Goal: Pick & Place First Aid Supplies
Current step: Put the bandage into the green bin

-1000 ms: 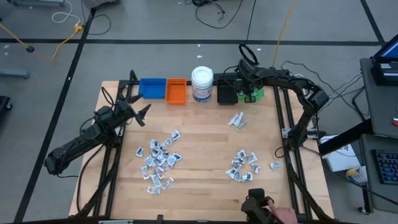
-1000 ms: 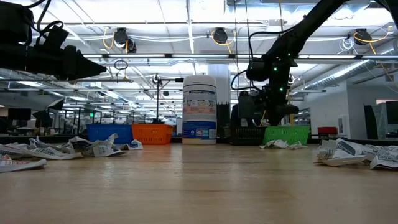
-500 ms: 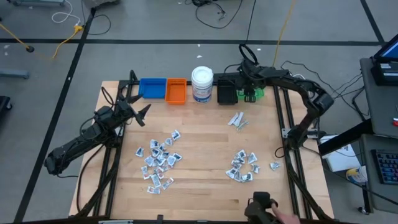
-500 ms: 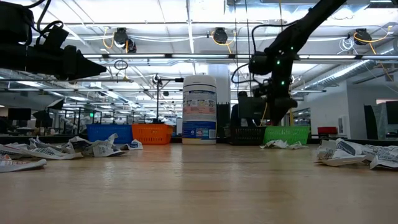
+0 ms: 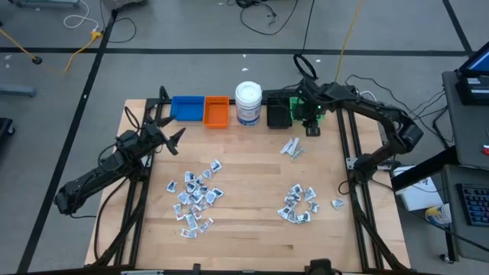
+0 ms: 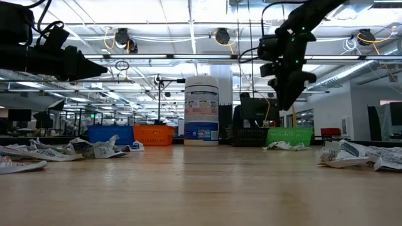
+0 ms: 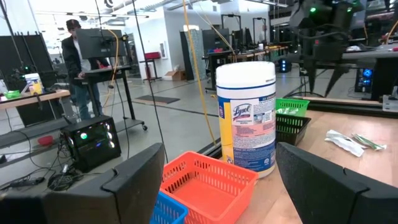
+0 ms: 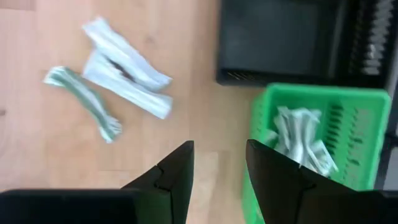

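The first aid supplies are small white and silvery packets lying flat on the wooden table in two heaps (image 5: 195, 197) (image 5: 298, 205), plus a few loose packets (image 5: 292, 148) (image 8: 118, 74). Some packets (image 8: 298, 142) lie inside the green bin (image 5: 315, 114) (image 8: 367, 124). My right gripper (image 5: 312, 124) (image 8: 217, 165) (image 6: 289, 94) hangs open above the table between the green bin's near side and the loose packets, pointing steeply down, with nothing between its fingers. My left gripper (image 5: 174, 140) (image 7: 217, 180) waits open and level over the table's left side.
Along the far edge stand a blue bin (image 5: 187, 108), an orange bin (image 5: 216, 111), a white jar with a blue label (image 5: 248, 103) (image 7: 245, 118) and a black bin (image 5: 277, 114) (image 8: 280, 43). One stray packet (image 5: 337, 203) lies near the right edge. A person stands in the room beyond.
My right gripper has risen from just over the green bin and drawn a little toward the table's near edge, tipping more steeply downward. A person's hand with a dark object at the table's near edge has withdrawn out of view.
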### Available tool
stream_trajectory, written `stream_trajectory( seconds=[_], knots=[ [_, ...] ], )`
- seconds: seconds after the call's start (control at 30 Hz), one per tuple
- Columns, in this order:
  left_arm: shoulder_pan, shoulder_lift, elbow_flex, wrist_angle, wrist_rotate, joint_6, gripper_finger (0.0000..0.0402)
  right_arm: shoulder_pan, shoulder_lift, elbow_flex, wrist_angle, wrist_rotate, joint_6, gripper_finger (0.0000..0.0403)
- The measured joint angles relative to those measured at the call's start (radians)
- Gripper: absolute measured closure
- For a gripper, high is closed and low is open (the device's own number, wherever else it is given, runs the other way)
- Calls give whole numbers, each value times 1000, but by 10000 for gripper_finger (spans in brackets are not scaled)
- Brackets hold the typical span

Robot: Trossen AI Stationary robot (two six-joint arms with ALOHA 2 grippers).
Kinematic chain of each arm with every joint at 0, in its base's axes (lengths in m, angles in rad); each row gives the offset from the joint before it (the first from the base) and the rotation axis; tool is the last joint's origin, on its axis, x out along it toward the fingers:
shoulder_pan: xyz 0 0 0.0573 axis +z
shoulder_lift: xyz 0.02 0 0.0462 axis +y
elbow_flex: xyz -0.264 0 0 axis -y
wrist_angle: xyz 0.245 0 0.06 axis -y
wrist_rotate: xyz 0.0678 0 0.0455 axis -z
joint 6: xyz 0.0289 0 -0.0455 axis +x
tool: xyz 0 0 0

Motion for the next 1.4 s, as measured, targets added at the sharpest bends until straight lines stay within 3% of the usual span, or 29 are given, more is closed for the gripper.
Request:
stream_trajectory(
  seconds=[0.43, 0.7, 0.9, 1.2, 1.4],
  knots=[
    [0, 0, 0, 0, 0, 0, 92, 185, -81, -143, -13, -12, 37, 266],
    [0, 0, 0, 0, 0, 0, 91, 288, -91, -331, 163, -6, 79, 266],
    [0, 0, 0, 0, 0, 0, 91, 294, -71, -419, 274, 46, 136, 267],
    [0, 0, 0, 0, 0, 0, 92, 270, -21, -442, 363, 44, 134, 272],
    [0, 0, 0, 0, 0, 0, 92, 270, 3, -440, 361, 41, 129, 323]
  ],
)
